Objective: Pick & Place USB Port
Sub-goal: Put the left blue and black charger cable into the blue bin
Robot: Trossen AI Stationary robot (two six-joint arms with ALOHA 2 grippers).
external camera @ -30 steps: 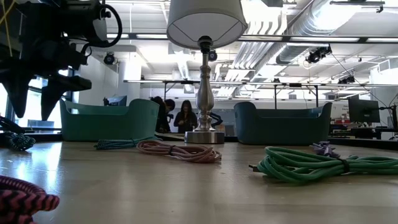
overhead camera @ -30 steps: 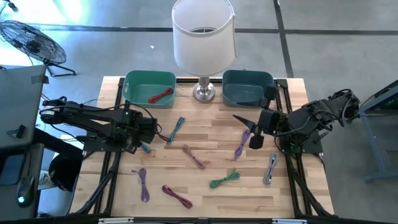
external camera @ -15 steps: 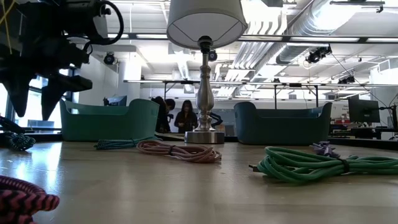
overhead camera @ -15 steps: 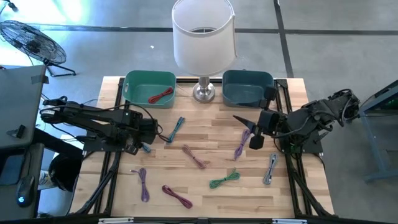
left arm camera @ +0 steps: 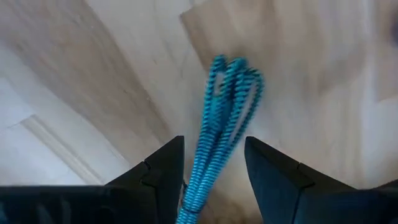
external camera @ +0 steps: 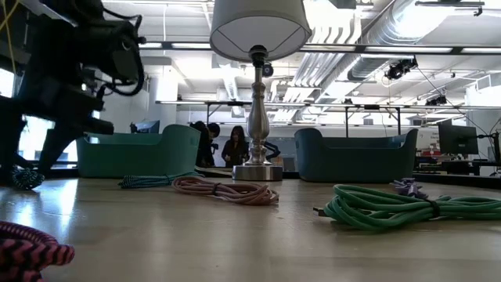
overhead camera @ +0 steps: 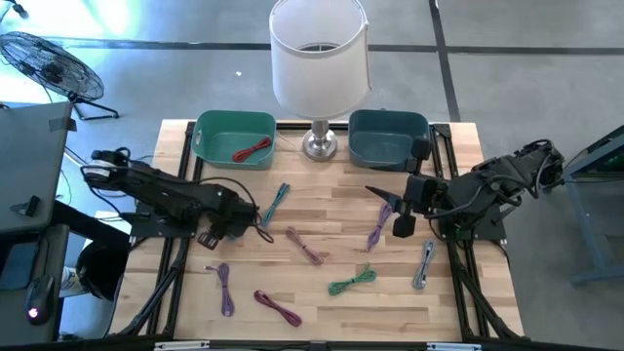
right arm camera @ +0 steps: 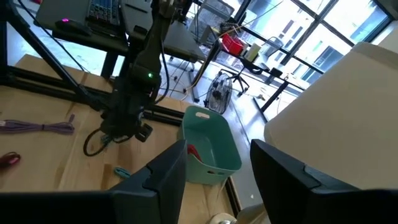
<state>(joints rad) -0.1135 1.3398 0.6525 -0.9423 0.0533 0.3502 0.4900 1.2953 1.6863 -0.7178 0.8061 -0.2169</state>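
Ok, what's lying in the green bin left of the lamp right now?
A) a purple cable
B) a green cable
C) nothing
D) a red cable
D: the high view shows one coiled red cable lying inside the green bin, while the purple cable and green cable lie out on the table.

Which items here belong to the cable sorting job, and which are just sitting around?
Job:
- blue cable, between the open left tool fingers
- loose cables, e.g. green cable, pink cable
- green bin, red cable inside
- dark teal bin
- right tool, raised, open

Lying about:
- lamp
- fan
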